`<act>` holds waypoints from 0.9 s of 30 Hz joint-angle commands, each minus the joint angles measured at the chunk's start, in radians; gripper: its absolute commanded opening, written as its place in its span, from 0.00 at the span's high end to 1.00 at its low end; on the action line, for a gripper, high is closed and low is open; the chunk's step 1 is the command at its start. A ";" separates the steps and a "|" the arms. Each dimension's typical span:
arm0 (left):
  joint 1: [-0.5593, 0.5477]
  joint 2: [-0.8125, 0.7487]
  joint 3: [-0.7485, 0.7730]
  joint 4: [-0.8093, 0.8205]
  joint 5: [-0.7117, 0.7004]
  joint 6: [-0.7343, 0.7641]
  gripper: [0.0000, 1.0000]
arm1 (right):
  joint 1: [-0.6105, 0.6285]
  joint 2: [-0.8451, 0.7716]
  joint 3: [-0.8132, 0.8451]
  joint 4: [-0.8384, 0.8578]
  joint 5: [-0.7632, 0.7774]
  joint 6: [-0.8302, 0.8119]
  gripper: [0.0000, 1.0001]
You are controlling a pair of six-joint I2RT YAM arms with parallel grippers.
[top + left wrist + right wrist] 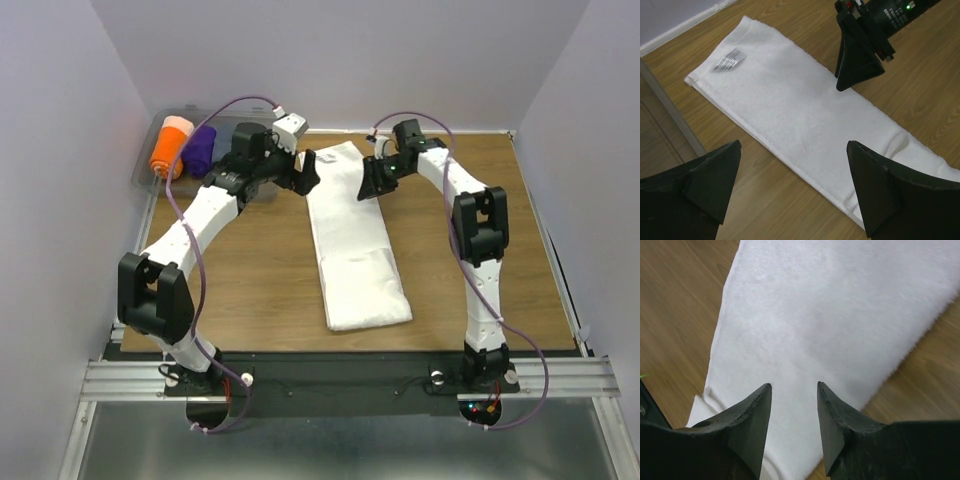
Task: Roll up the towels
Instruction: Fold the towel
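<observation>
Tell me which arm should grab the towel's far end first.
Right, probably: the right gripper hangs open directly over the white towel, while the left gripper straddles its edge, one finger over bare table.

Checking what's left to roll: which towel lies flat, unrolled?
The long white terry-cloth towel mid-table; the orange towel roll and the purple towel roll sit in the far-left grey bin.

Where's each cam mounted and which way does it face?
Top external: high behind the robot, looking down on table; left arm, right arm show.
Left wrist: angled down across white towel; own open left end effector, plus right end effector.
Right wrist: close, down onto towel; own open fingers.
Shared: towel in all three.
</observation>
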 commanded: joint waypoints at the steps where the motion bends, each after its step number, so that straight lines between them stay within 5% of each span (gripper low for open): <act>1: 0.050 -0.137 -0.119 0.105 -0.030 -0.020 0.01 | 0.056 0.070 0.059 0.076 -0.006 0.080 0.53; 7: 0.079 -0.257 -0.193 0.085 -0.090 0.077 0.01 | 0.070 0.171 0.083 0.154 0.084 0.130 0.56; 17: 0.071 -0.352 -0.262 -0.121 0.000 0.411 0.01 | -0.027 0.146 -0.010 0.163 0.191 0.178 0.58; 22: -0.028 -0.464 -0.418 -0.159 0.014 0.558 0.06 | -0.032 0.066 0.028 0.143 -0.015 0.175 0.31; 27: -0.186 -0.585 -0.608 -0.193 -0.009 0.696 0.05 | -0.030 -0.112 0.057 0.052 -0.132 0.189 0.30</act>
